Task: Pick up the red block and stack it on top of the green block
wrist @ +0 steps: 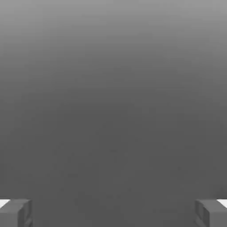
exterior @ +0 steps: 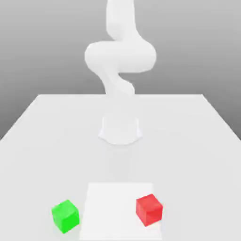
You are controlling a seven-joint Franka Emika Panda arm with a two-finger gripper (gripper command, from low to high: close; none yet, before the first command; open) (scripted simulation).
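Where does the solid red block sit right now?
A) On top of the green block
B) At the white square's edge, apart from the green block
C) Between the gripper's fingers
B: the red block overlaps the edge of the white square, with the green block separate.

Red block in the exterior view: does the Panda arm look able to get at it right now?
Probably yes: the red block has nothing on top, the green block sits well apart, and the jaws stand open, though reach is hard to judge.
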